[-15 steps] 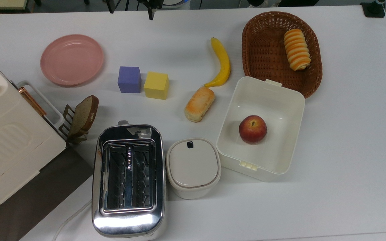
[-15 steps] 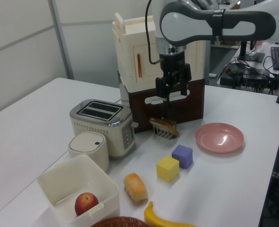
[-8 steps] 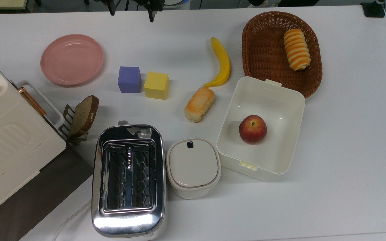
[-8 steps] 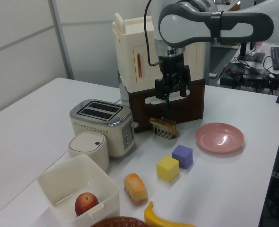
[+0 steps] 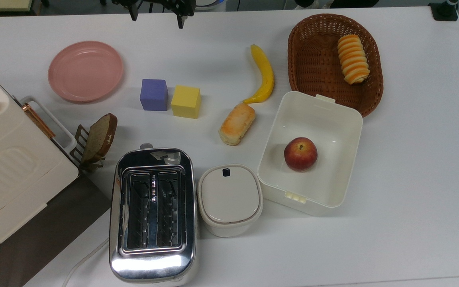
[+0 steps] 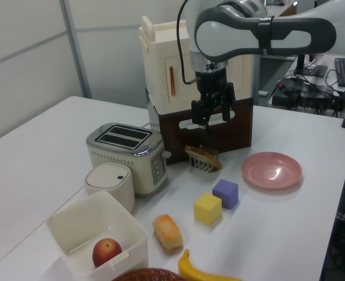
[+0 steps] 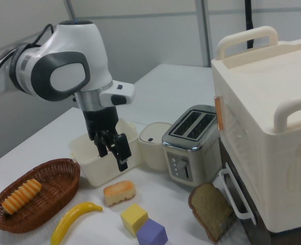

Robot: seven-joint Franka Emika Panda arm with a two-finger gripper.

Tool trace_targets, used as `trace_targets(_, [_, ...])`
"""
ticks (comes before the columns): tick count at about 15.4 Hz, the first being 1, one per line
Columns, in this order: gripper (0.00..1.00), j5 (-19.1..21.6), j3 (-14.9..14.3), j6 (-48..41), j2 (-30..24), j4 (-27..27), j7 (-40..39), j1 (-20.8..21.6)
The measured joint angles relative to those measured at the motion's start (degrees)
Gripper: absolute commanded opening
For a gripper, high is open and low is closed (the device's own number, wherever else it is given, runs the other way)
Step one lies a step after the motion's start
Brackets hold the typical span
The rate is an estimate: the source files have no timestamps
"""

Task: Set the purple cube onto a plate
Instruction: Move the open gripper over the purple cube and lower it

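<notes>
The purple cube (image 5: pixel 153 94) (image 6: pixel 226 193) (image 7: pixel 151 233) rests on the white table, touching or nearly touching a yellow cube (image 5: pixel 186 101) on the top view's right. The pale-pink plate (image 5: pixel 85 71) (image 6: pixel 272 170) lies bare, a short way off on the top view's left. My gripper (image 5: pixel 157 16) (image 6: pixel 210 115) (image 7: pixel 113 151) hangs well above the table at the top view's upper edge, beyond the cube. It is open and holds nothing.
A banana (image 5: pixel 263 75) and a bread roll (image 5: pixel 237 123) lie on the top view's right of the cubes. Farther right are a wicker basket (image 5: pixel 293 52) and a white box (image 5: pixel 271 131) holding an apple. A bread slice in a rack (image 5: pixel 98 137), a toaster (image 5: pixel 152 215) and a cream cabinet (image 5: pixel 10 167) are nearby.
The gripper has crept a little further into the top view. Nothing on the table has moved.
</notes>
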Motion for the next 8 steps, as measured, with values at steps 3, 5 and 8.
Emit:
trace_targets(3, [1.0, -0.09, -0.12, 0.0, 0.0, -1.49, -0.23, -0.04])
trace_targets(5, [1.0, -0.22, -1.21, 0.3, 0.0, -2.86, -1.32, 0.02])
trace_targets(8, [1.0, -0.49, -4.43, 6.23, -0.02, -6.85, -3.04, 0.03])
